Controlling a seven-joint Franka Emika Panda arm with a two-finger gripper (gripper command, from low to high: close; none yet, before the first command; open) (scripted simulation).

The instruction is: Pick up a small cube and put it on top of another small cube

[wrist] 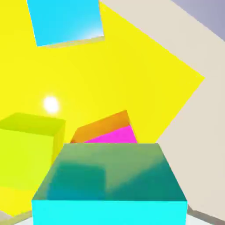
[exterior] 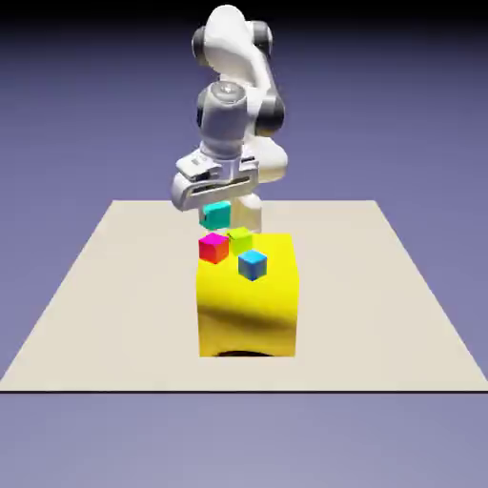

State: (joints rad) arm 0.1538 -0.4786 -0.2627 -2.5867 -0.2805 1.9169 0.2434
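My gripper (exterior: 216,211) is shut on the small teal cube (exterior: 217,216) and holds it in the air just above the far part of the big yellow block (exterior: 248,310). In the hand view the teal cube (wrist: 110,184) fills the bottom and hides most of both fingertips. Three other small cubes rest on the block's top. A magenta cube (exterior: 213,248) lies just below and in front of the held cube, and the teal cube partly covers this magenta cube (wrist: 112,134) in the hand view. A yellow-green cube (exterior: 240,238) sits beside it. A blue cube (exterior: 253,264) sits nearer the front.
The yellow block (wrist: 132,74) stands in the middle of the beige table (exterior: 381,315). From the hand, the yellow-green cube (wrist: 28,154) is at the left, the blue cube (wrist: 66,19) at the top, and a strip of table (wrist: 197,132) at the right.
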